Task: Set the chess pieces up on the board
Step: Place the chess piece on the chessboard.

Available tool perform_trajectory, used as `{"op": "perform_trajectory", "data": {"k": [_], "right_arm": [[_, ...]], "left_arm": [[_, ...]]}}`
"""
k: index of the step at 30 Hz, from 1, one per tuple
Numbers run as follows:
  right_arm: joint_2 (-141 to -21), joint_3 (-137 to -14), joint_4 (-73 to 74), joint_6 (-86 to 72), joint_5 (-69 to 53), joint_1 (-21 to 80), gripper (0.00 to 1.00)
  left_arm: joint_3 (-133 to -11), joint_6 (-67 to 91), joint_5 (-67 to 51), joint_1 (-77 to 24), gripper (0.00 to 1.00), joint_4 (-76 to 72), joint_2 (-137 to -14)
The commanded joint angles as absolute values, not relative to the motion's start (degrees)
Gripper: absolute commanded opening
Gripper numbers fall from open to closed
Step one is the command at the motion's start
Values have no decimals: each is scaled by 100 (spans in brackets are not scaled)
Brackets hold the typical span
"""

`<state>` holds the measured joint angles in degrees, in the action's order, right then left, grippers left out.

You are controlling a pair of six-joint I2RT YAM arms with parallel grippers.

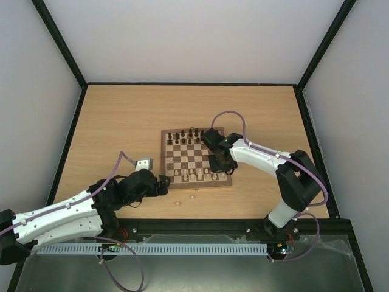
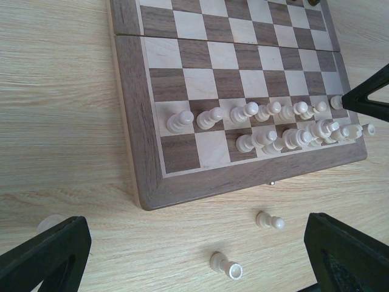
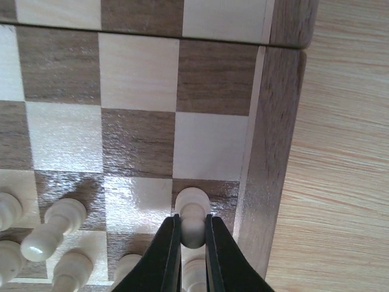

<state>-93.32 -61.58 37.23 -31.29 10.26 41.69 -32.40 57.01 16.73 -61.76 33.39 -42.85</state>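
Right fingers (image 3: pixel 165 258): you pinch a cream pawn (image 3: pixel 192 210) by the board's (image 3: pixel 276 121) right edge.
Left fingers (image 2: pixel 48 252): spread, off the board's near-left corner.
Desk (image 2: pixel 61 121): three cream pieces (image 2: pixel 269 220) beside the board.

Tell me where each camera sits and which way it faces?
Top external: above and behind, looking down on table, board, both arms.
Left wrist: low off the board's corner, facing three loose pale pieces; open left gripper below.
Right wrist: looking down on the board's edge; right gripper shut on a pale piece.
Shared: both wrist views show pale rows.
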Motion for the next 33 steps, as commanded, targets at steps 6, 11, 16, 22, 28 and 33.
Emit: {"op": "perform_trajectory", "data": {"k": [6, 11, 16, 22, 28, 33], "right_arm": [[-9263, -5900, 3845, -3049, 906, 4145, 4], [-9183, -5844, 3852, -3040, 909, 4142, 4], [-9100, -5826, 3888, -3045, 965, 4145, 5], [-9041, -5864, 3869, -3041, 989, 4145, 8], [-8907, -5967, 3872, -3008, 1010, 4140, 13], [-8627, -6177, 3966, -2997, 1127, 4145, 25]], "left_arm": [[-3243, 5650, 1819, -6213, 99, 3368, -4344], [-3279, 5650, 1836, -6207, 99, 3389, -4367], [-3297, 5657, 1846, -6212, 99, 3416, -4376], [-3304, 5673, 1854, -6205, 99, 3431, -4376], [-3303, 5686, 1871, -6215, 99, 3440, -4354], [-3313, 5697, 1910, -6209, 99, 3449, -4351]]}}
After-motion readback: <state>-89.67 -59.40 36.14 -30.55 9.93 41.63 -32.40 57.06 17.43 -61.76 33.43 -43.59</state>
